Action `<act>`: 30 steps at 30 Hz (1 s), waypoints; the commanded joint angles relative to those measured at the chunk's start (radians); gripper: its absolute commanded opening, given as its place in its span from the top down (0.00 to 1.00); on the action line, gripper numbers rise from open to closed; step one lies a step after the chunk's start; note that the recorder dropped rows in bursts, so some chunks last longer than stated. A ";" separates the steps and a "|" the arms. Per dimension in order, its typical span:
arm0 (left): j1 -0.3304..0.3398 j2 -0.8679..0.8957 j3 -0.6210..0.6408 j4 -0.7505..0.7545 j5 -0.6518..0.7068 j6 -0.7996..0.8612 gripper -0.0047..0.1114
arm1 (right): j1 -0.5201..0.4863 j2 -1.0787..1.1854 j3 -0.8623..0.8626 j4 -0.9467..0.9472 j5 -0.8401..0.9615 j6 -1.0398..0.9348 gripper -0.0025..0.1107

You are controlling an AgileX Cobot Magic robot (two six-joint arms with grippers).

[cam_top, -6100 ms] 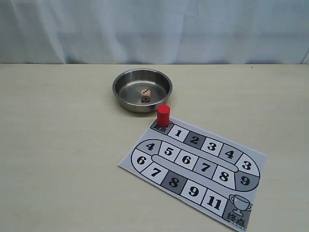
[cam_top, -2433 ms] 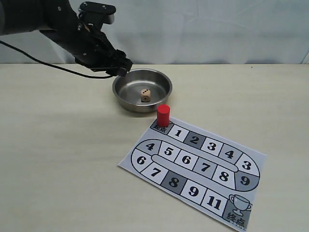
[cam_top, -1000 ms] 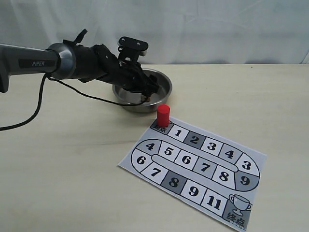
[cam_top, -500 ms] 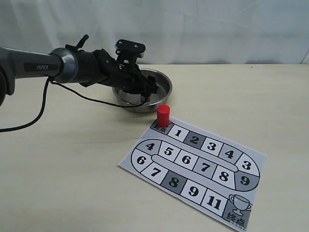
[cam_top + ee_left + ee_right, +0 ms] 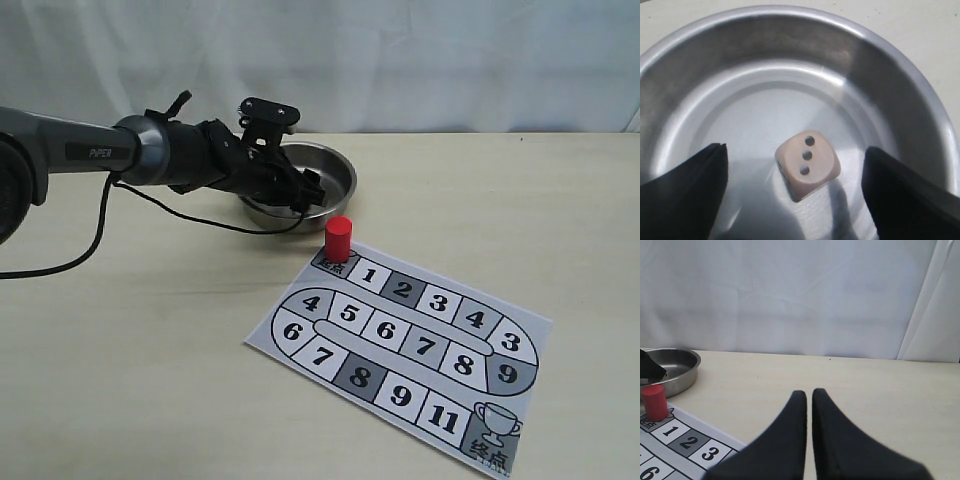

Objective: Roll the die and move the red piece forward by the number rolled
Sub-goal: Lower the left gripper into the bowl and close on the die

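Though cubic, round-cornered tan die [image 5: 807, 164] in polished steel bowl [image 5: 890, 85].

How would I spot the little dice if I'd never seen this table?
Find the round steel bowl toward the back of the table, just beyond the printed number board. On its floor lies the die, a small pale wooden cube showing three dark dots in a line. Unlike the red piece standing on the board's corner, it is tan, boxy and inside the bowl.
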 commanded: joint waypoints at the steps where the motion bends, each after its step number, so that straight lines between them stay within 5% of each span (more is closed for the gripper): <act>1: 0.000 0.000 -0.004 -0.009 -0.014 -0.010 0.36 | -0.002 -0.004 0.001 -0.002 -0.006 0.001 0.94; 22: 0.000 0.017 -0.004 -0.009 0.006 -0.010 0.36 | -0.002 -0.004 0.001 -0.002 -0.006 0.001 0.94; 30: 0.000 0.017 -0.004 -0.009 -0.021 -0.010 0.66 | -0.002 -0.004 0.001 -0.002 -0.006 0.001 0.94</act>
